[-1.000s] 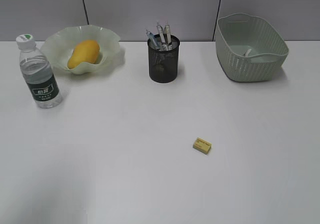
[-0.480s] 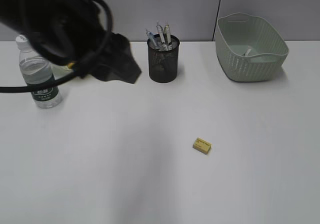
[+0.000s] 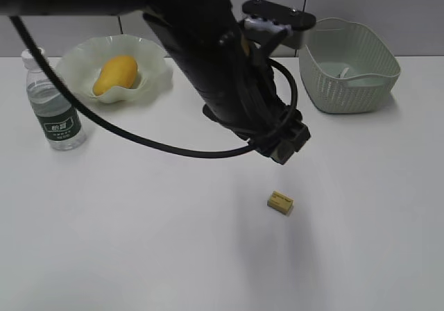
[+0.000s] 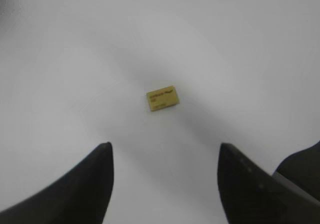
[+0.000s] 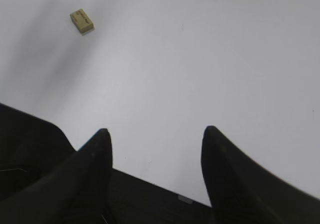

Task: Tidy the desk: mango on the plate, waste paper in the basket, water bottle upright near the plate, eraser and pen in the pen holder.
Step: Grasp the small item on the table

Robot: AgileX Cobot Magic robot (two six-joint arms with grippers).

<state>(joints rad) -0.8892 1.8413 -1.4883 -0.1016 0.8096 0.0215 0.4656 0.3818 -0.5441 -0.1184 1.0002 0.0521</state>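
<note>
Altogether, going left to right, one water bottle (image 3: pixel 53 103) is standing upright at the far left of the white worktop (image 3: pixel 139 241), just beside one ruffled green plate (image 3: pixel 76 68) that is carrying one mango (image 3: pixel 115 73). One black arm is reaching across the middle from the left, its left gripper (image 4: pixel 165 156) hanging above the worktop with fingers (image 4: pixel 95 184) spread wide and holding nothing. One yellow eraser (image 3: pixel 280 202) is lying flat on the bare surface, apart from the fingers. The pen holder is being hidden behind the arm. One pale green basket (image 3: pixel 333 89) is sitting at the far right rear, with something small and white showing inside, too small to identify. The right gripper (image 5: pixel 155 144) is appearing only in its own wrist view, fingers (image 5: pixel 95 159) likewise wide and empty, with the eraser well away at upper left. Behind the worktop, grey wall panels with dark seams are closing off the room.
</note>
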